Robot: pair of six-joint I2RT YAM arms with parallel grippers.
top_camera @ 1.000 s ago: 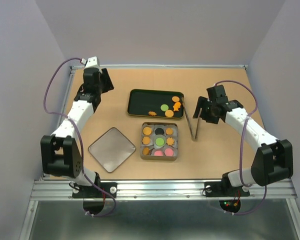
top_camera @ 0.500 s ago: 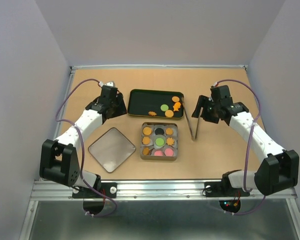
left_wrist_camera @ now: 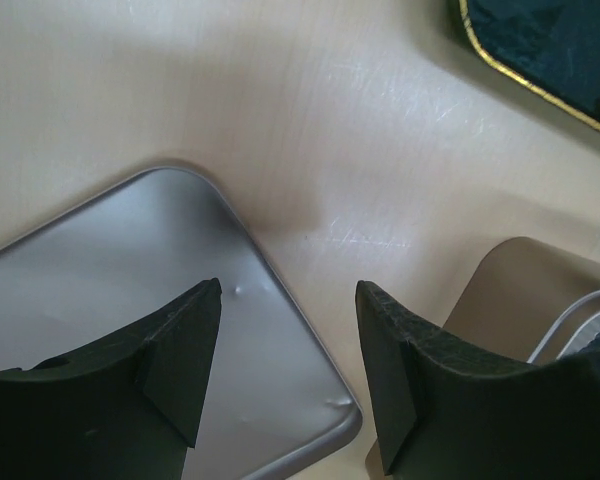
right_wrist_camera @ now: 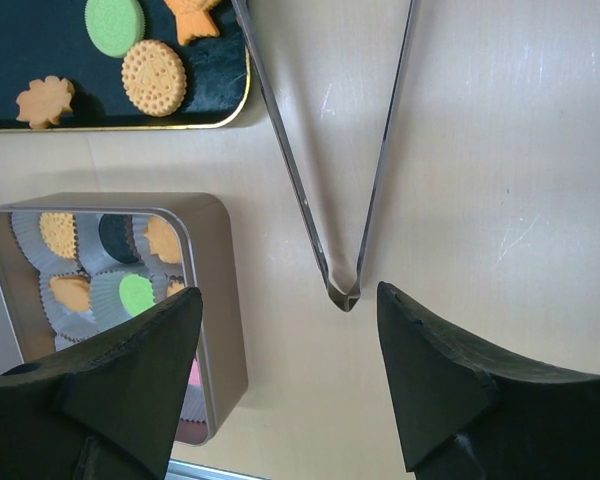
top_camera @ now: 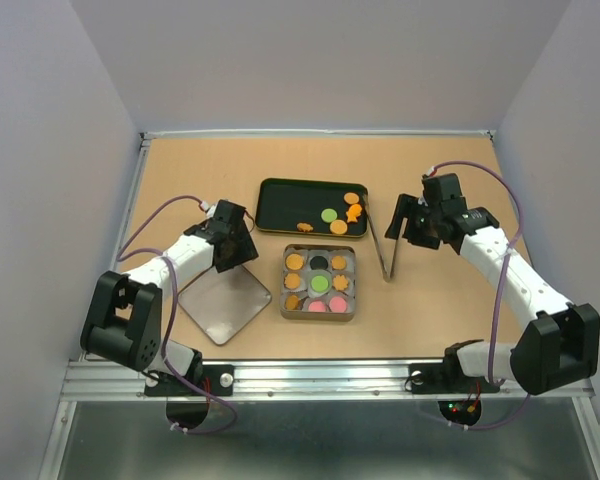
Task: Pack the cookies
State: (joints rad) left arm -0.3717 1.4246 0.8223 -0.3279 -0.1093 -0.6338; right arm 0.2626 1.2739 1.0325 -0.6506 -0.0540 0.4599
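L gripper (left_wrist_camera: pixel 290 290): jaws wide, nothing between them. Hangs over the far corner of the lid (left_wrist_camera: pixel 130 300), which lies flat on the table (top_camera: pixel 450 170) left of the tin (top_camera: pixel 319 283) (prob. parked there so the box stays reachable).

R gripper (right_wrist_camera: pixel 290 295): jaws also wide, empty. Sits just above the joined end of the tongs (right_wrist_camera: pixel 340 170). Tongs lie on the table right of the tin, legs splayed toward the tray (top_camera: pixel 280 200).

Task items: cookies (top_camera: pixel 327 214) in two places.
- Tin: 3x3 of white paper cups (right_wrist_camera: pixel 25 245), all filled; cups keep pieces apart.
- Tray, right end: five loose, i.e. green disc, two orange rounds, fish, flower.

Judgement: packing done, lid still to go on. Tongs look like the transfer tool, and R arm is still above them.
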